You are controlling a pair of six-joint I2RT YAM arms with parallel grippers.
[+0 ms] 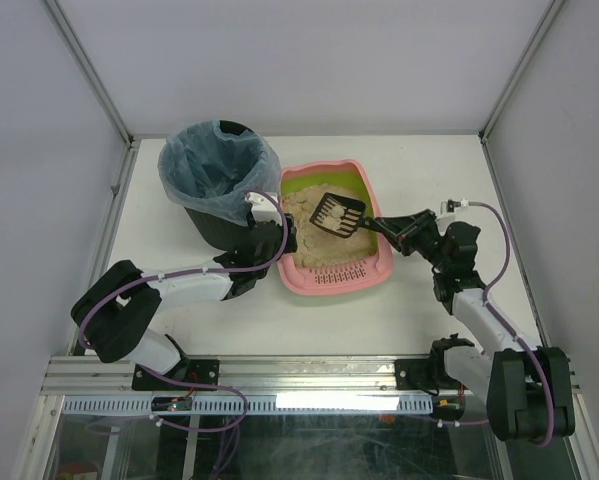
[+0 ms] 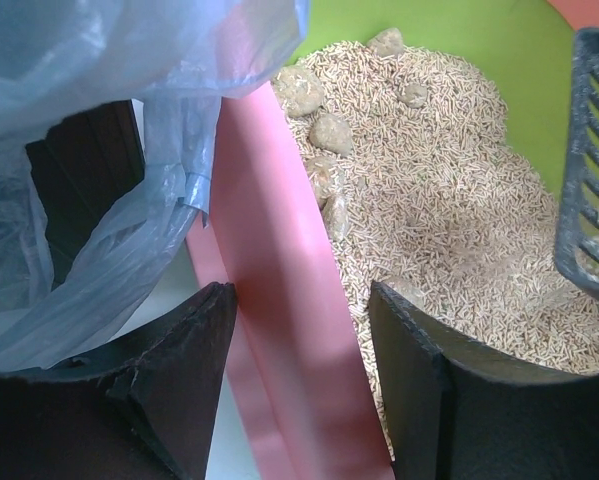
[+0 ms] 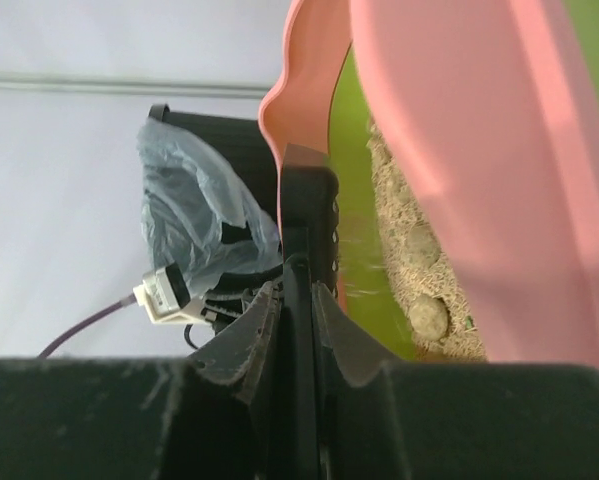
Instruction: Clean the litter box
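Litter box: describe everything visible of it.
The litter box is a pink, rounded-rectangular plastic tray with a lime-green inner wall and a slotted ledge at its near end. It lies flat on the table, right of the bag-lined bin. Tan pellet litter fills it, with several grey-brown clumps along the left side. The left gripper straddles its left wall, apparently clamping it; the right gripper holds a black scoop over the litter.

Right end effector clamps scoop beside litter box.
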